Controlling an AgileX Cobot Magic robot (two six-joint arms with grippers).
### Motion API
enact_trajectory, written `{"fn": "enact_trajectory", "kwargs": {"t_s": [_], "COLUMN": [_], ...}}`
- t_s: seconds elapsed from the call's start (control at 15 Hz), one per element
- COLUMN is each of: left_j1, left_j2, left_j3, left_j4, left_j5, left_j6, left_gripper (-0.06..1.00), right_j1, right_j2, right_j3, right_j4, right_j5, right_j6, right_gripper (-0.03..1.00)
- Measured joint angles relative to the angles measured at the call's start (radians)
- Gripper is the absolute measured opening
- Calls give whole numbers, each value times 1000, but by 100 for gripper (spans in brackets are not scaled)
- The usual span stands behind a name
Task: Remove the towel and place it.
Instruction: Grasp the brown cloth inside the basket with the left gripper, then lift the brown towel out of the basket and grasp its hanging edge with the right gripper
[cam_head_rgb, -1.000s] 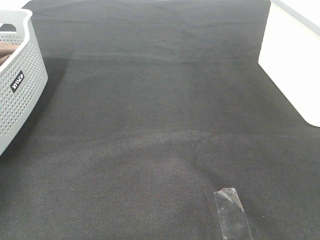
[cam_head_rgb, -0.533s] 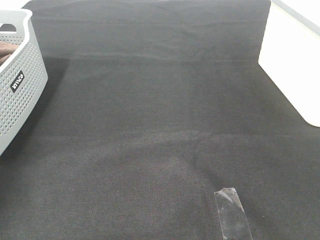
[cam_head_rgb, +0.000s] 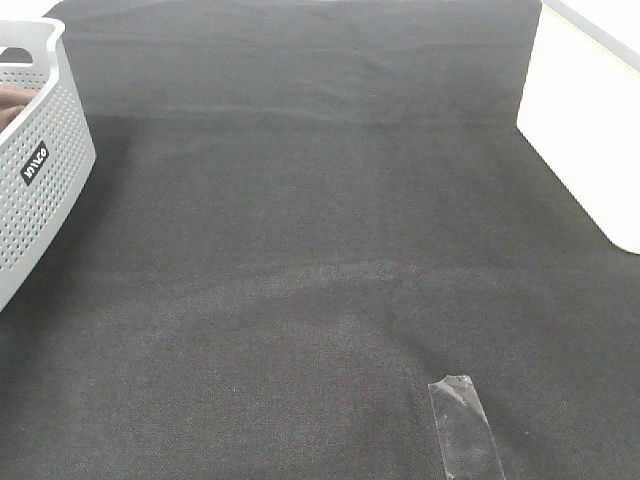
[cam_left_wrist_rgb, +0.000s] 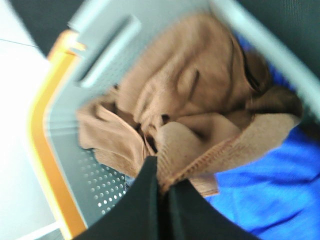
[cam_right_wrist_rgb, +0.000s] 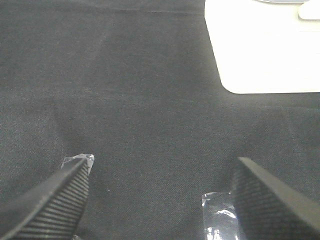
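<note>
Where blur allows, left gripper (cam_left_wrist_rgb: 161, 176) pinches towel (cam_left_wrist_rgb: 192, 90)

**Basket (cam_head_rgb: 45, 160) far left, strip of tape (cam_head_rgb: 465, 425) near right**

The basket stands at the far left edge of the table mat (cam_head_rgb: 320, 250). The towel (cam_left_wrist_rgb: 200, 90) lies bunched in the basket, partly on another cloth (cam_left_wrist_rgb: 270, 195). The strip of tape lies on the mat, near right. A white box stands at the mat's far right edge.
</note>
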Motion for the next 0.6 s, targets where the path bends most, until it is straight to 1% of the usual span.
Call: {"fn": "enact_trajectory", "kwargs": {"t_s": [0.13,0.27,0.33,0.4,0.47,0.53,0.6], "left_j1": [-29,-83,-141,-182,-220,-272,-325], "left_j2": [-90,-176,-231,-265,-290,-319,-342], "left_j3": [0,0,0,0,0,0,0], "left_j4": [-12,-15,-15,-15,-15,-15,-15], "left_j5": [1,-9,-37,-62,-86,-112,-138], "left_j6": [-24,-30,-30,-30,-30,-30,-30], "left_gripper": [0,0,0,0,0,0,0], "right_j1": [0,0,0,0,0,0,0], "right_j2": [0,5,40,78,117,157,202], "right_j3": [0,0,-2,-9,-14,-14,-14], "right_j4": [-2,-2,16,45,95,157,245], "right_j5": [0,-2,-7,-15,-29,-55,-98], "right_j6": [0,-2,-29,-74,-136,-225,-328], "right_gripper": [72,72,72,72,72,72,72]}}
